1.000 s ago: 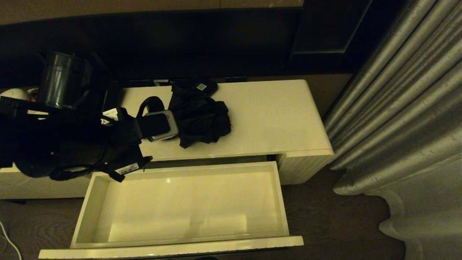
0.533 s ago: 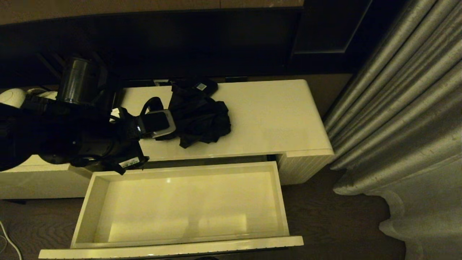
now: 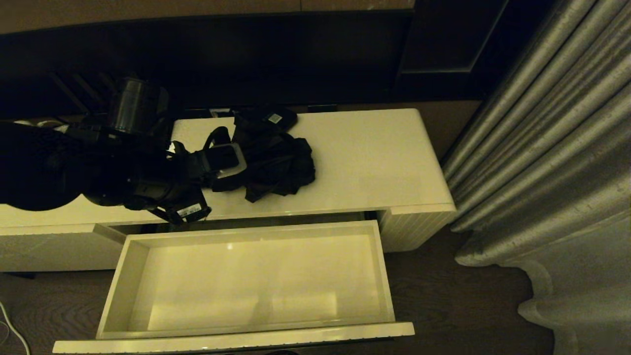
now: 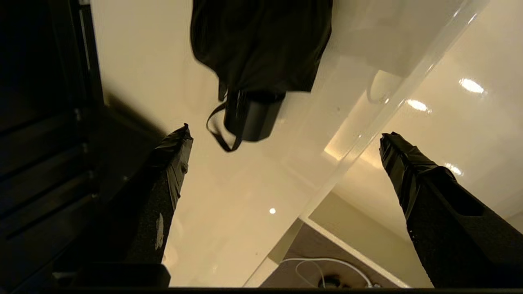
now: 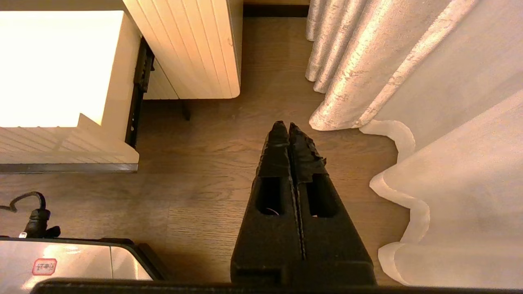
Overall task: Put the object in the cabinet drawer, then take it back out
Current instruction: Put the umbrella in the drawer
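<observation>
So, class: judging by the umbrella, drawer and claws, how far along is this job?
Done: the drawer is pulled open, nothing inside. In hand: the open left claw faces the umbrella on the cabinet top. Left: grasping, placing it inside, retrieving. The right claw is parked, shut.

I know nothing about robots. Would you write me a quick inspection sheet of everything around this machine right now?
Surface: cream cabinet top, glossy.
Job's things: black umbrella lying on the cabinet top; drawer pulled open, nothing seen inside.
Clutter: small black box behind the umbrella.
Grippers: left gripper open, fingers apart, aimed at the umbrella's handle, not touching; right gripper shut, parked above the floor.
Cables: white cable on the floor; black plug near the base.
Surroundings: wooden floor, pale curtain.
</observation>
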Controlling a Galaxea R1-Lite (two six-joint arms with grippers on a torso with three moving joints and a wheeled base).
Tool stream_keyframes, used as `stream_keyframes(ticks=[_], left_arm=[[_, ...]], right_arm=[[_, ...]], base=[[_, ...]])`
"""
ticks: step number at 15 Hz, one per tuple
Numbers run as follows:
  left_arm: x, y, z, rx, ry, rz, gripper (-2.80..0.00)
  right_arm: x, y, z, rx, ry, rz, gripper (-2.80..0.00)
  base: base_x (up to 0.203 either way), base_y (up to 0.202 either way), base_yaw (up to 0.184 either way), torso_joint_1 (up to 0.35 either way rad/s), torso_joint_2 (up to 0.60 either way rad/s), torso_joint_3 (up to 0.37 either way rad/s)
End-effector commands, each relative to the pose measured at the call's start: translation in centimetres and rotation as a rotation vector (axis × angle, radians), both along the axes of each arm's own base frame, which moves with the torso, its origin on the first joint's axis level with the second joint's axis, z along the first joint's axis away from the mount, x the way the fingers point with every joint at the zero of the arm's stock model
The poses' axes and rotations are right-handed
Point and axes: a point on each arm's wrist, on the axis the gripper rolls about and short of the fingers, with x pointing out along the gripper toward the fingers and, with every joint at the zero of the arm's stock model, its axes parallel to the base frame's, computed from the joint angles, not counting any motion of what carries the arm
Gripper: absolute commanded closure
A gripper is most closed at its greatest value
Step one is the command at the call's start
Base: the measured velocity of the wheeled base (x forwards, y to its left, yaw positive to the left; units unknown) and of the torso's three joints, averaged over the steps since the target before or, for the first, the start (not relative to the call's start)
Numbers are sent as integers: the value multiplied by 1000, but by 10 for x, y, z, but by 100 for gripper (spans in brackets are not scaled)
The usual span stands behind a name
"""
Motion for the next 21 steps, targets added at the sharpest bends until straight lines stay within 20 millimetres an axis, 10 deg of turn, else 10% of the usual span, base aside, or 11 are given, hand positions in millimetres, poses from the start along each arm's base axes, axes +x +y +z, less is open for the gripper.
stream_keyframes(ticks=[1, 21], left_arm=[[9, -1, -4, -2, 14, 2, -280], [43, -10, -11, -38, -22, 21, -280]], right_arm=[[0, 0, 0, 0, 1, 1, 0], [0, 0, 0, 0, 1, 1, 0]], base=[[0, 0, 0, 0, 0, 0], [0, 0, 0, 0, 0, 0]])
